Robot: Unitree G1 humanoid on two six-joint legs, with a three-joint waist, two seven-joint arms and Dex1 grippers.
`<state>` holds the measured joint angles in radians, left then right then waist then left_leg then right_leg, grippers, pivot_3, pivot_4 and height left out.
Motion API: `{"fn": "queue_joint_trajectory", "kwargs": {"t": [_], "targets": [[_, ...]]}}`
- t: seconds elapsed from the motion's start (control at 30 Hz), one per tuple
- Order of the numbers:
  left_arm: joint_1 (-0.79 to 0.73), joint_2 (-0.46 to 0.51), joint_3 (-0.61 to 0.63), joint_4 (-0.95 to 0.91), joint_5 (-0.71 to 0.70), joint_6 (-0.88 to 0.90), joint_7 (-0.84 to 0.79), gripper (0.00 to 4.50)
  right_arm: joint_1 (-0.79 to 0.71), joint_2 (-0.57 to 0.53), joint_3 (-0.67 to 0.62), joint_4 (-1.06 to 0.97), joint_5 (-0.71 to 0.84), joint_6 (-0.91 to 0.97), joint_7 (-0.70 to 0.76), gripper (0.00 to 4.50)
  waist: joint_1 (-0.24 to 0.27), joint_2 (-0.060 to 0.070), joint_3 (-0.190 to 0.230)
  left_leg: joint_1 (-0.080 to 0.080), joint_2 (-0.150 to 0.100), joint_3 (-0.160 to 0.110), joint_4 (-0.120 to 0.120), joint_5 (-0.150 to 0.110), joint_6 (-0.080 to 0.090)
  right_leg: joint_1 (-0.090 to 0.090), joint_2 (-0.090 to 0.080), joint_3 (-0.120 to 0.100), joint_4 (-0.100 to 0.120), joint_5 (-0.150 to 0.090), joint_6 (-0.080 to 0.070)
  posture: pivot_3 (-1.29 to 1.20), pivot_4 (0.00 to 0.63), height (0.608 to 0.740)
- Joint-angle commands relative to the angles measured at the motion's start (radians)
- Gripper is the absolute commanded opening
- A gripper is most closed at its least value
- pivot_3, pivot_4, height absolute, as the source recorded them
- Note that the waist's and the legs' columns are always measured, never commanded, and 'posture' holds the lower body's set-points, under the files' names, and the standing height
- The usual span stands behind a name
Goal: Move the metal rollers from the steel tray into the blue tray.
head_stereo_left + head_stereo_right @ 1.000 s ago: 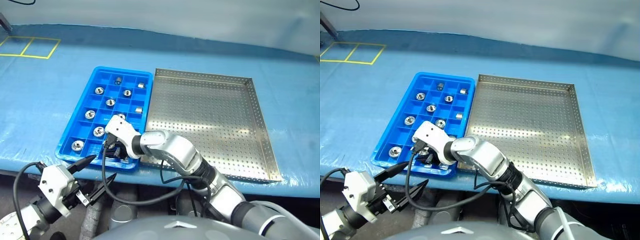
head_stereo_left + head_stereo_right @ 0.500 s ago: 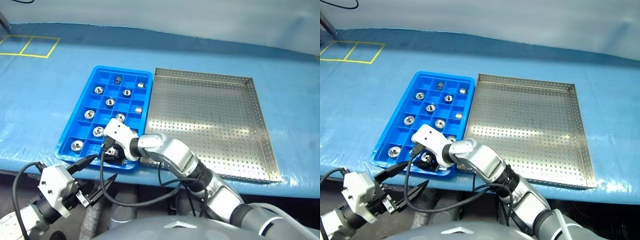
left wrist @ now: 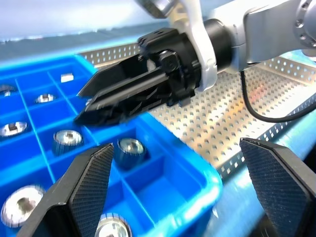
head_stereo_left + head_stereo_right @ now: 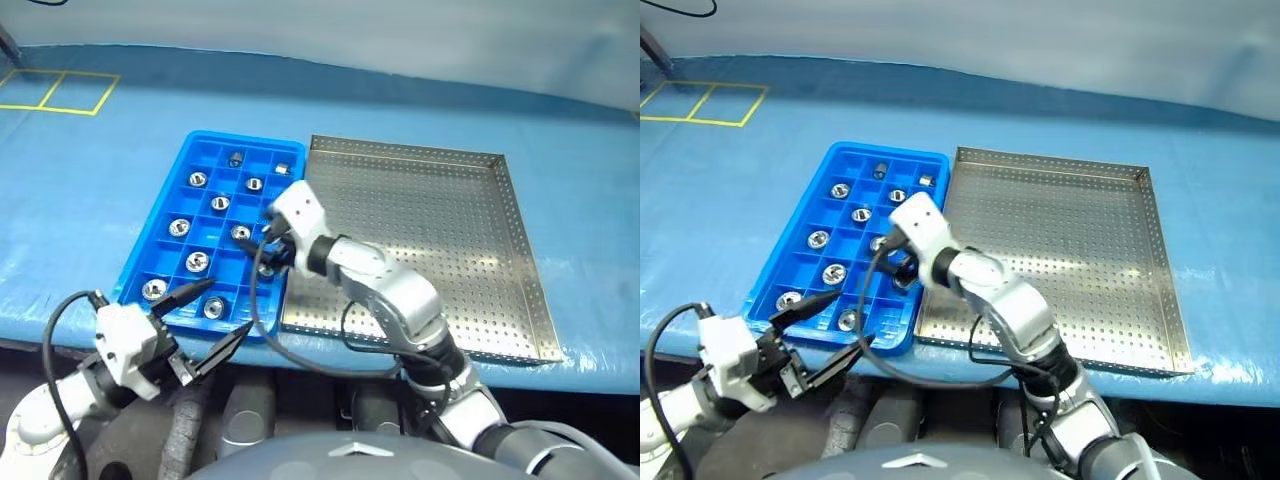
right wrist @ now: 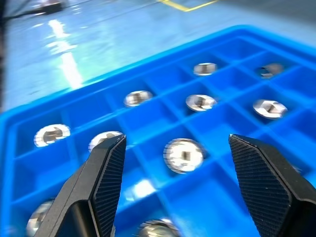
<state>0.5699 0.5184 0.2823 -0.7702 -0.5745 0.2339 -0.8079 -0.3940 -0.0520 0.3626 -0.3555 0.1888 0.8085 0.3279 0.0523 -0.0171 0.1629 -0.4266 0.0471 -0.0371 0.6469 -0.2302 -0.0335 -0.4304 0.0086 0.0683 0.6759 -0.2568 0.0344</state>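
The blue tray (image 4: 245,139) lies left of the steel tray (image 4: 430,230), and their sides touch. Several metal rollers (image 4: 197,261) sit one to a compartment in the blue tray. I see no roller on the perforated floor of the steel tray. My right gripper (image 4: 268,252) hovers open over the blue tray's right column, nothing between its fingers (image 5: 106,187); a roller (image 5: 183,154) lies below it. My left gripper (image 4: 205,320) stands open at the blue tray's front edge, empty, with a roller (image 3: 129,147) in the corner compartment ahead of it.
Both trays rest on a blue table cover whose front edge runs just behind my left gripper. Yellow tape lines (image 4: 60,92) mark the far left corner. The right arm's black cable (image 4: 255,310) hangs across the blue tray's front rim.
My right gripper opened, then lifted off the blue tray's near front compartment toward the steel tray. A roller now lies where it was. My left gripper rose slightly toward the tray.
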Motion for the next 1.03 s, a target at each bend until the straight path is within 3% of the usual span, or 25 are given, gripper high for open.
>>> {"fn": "queue_joint_trajectory", "kwargs": {"t": [0.03,0.13,0.23,0.37,0.53,0.77,0.87,0.93,1.03], "targets": [[-0.138,-0.015,-0.038,0.007,-0.114,0.027,0.023,4.50,0.072,-0.039,-0.054,-0.109,-0.025,-0.068,-0.031,3.51,-0.008,0.001,0.000,0.000,0.000,0.000,0.000,0.000,0.000,0.000,0.000,0.000,0.000,0.000,0.000,0.12,0.150,0.740],[-0.325,-0.049,-0.080,0.069,-0.180,0.061,0.066,4.50,0.155,-0.102,-0.085,-0.180,-0.024,-0.082,-0.020,3.51,-0.016,0.001,0.000,0.000,-0.001,-0.003,0.000,0.000,0.000,0.001,0.001,0.000,0.001,0.003,0.005,0.09,0.150,0.740],[-0.451,-0.088,-0.122,0.125,-0.150,0.085,0.143,4.50,0.221,-0.152,-0.108,-0.235,-0.031,-0.112,-0.022,3.51,-0.040,0.001,0.000,0.003,-0.001,-0.002,0.001,0.000,0.000,0.003,0.002,0.001,0.002,0.004,0.007,0.07,0.150,0.740],[-0.602,-0.114,-0.231,0.240,0.013,0.116,0.252,4.50,0.325,-0.212,-0.166,-0.309,-0.030,-0.167,-0.020,3.51,-0.062,0.001,0.000,0.005,-0.001,-0.002,0.001,0.000,0.000,0.006,0.002,0.003,0.002,0.005,0.009,0.01,0.150,0.740],[-0.647,-0.112,-0.346,0.304,0.155,0.117,0.285,4.50,0.439,-0.277,-0.199,-0.368,-0.041,-0.219,-0.013,3.51,-0.088,0.001,0.000,0.014,-0.002,-0.001,0.001,0.000,0.001,0.015,0.002,0.005,0.000,0.004,0.010,-0.01,0.150,0.740],[-0.619,-0.070,-0.391,0.301,0.203,0.131,0.247,4.50,0.528,-0.307,-0.182,-0.387,-0.038,-0.214,-0.006,3.51,-0.096,0.001,0.000,0.015,-0.001,-0.001,0.001,0.000,0.001,0.015,0.003,0.005,0.001,0.004,0.009,-0.02,0.150,0.740],[-0.597,-0.053,-0.392,0.292,0.215,0.139,0.237,4.32,0.545,-0.312,-0.171,-0.389,-0.037,-0.216,0.007,2.90,-0.095,0.000,0.000,0.015,-0.001,0.000,0.002,0.000,0.001,0.016,0.002,0.005,0.001,0.004,0.009,-0.01,0.150,0.740],[-0.579,-0.038,-0.392,0.291,0.234,0.138,0.233,3.88,0.549,-0.311,-0.165,-0.388,-0.037,-0.216,0.011,2.27,-0.095,0.000,0.000,0.015,-0.002,0.000,0.002,0.000,0.001,0.016,0.002,0.006,0.001,0.003,0.008,-0.01,0.150,0.740],[-0.561,-0.035,-0.380,0.293,0.250,0.134,0.248,2.89,0.547,-0.309,-0.154,-0.379,-0.044,-0.213,0.009,1.28,-0.091,0.000,0.000,0.015,-0.002,0.000,0.002,0.000,0.001,0.016,0.002,0.006,0.001,0.003,0.007,0.01,0.150,0.740]]}}
